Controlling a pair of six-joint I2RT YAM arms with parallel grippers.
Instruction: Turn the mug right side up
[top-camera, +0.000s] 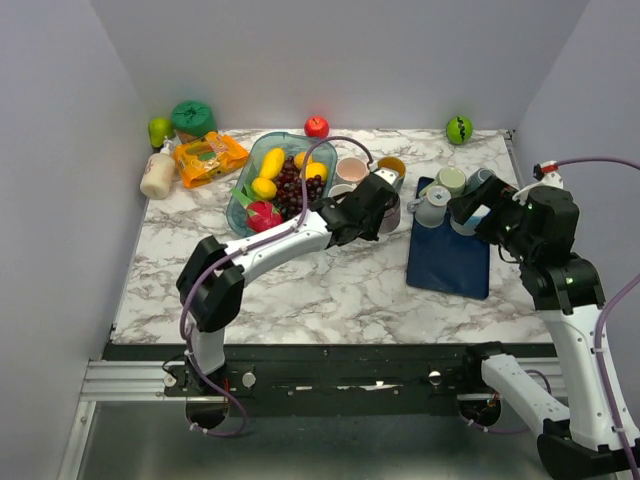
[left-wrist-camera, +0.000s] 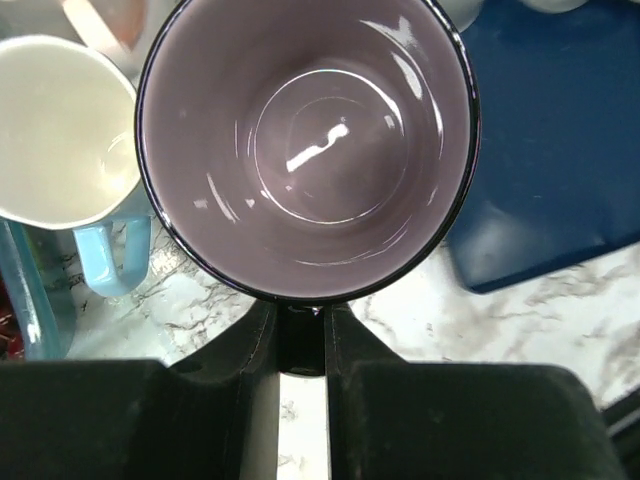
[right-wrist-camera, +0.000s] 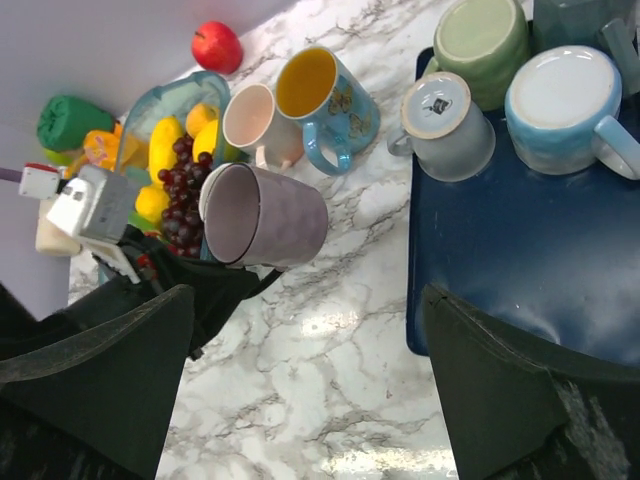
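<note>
— progress? where's the glossy mauve ceramic mug (right-wrist-camera: 268, 215)?
— centre-left of the right wrist view, lying on its side, mouth toward the left gripper (left-wrist-camera: 302, 320), which is clenched on the handle at the bottom of its own view.
— right gripper (right-wrist-camera: 308, 300)?
— released, jaws spread wide over the dark blue mat (right-wrist-camera: 500, 270), gripping nothing.
— so halfway?
— i'd judge so: on its side, not yet upright. left to do: swing the base down, stand it on the table, let go.
</note>
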